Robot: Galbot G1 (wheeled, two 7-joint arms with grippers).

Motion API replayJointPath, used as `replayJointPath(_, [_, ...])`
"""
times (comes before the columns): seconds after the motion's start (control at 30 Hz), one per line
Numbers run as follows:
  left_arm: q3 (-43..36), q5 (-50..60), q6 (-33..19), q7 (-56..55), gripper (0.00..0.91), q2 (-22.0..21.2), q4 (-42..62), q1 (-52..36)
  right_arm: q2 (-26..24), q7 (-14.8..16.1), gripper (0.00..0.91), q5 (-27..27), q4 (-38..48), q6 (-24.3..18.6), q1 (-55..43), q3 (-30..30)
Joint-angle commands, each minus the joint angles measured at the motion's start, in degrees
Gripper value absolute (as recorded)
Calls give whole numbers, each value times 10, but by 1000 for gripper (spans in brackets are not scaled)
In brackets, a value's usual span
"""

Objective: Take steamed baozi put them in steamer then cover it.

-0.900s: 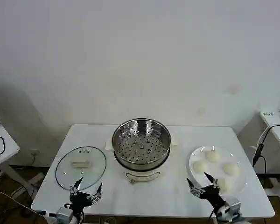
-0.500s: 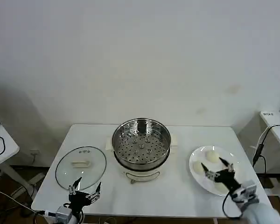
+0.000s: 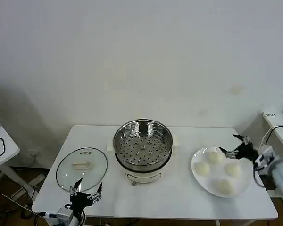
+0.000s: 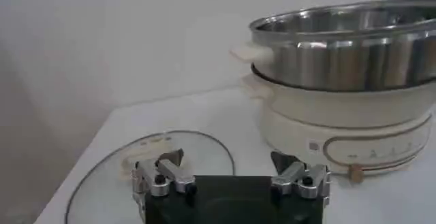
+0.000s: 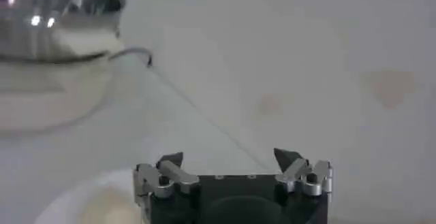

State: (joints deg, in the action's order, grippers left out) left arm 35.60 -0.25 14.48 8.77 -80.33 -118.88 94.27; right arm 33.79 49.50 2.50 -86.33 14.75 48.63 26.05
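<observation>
Left wrist view chops the steamer (image 4: 354, 62) off at the frame edge, so you can't see down into it from there. The cover (image 4: 109, 178) is partly hidden behind the left gripper (image 4: 231, 171) body and also runs out of frame. In the right wrist view the steamer (image 5: 54, 14) is a blurry corner, and only a smeared bit of 1 steamed baozi (image 5: 102, 208) peeks past the right gripper (image 5: 231, 167).
</observation>
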Motion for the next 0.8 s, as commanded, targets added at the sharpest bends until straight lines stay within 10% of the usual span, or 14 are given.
replayJointPath(0.03, [2,-8,2,2,907,-1,-23,9,-73,215,907,-112,109,-12,-238,-207])
replayJointPath(0.33, [7,-9,4,3,907,-10,-58,17,6,251,907,-195,221,-64,-393,-360])
replayJointPath(0.8, [9,-2,4,0,907,-18,-66,31,112,269,907,-279,306,-90,-394,-386])
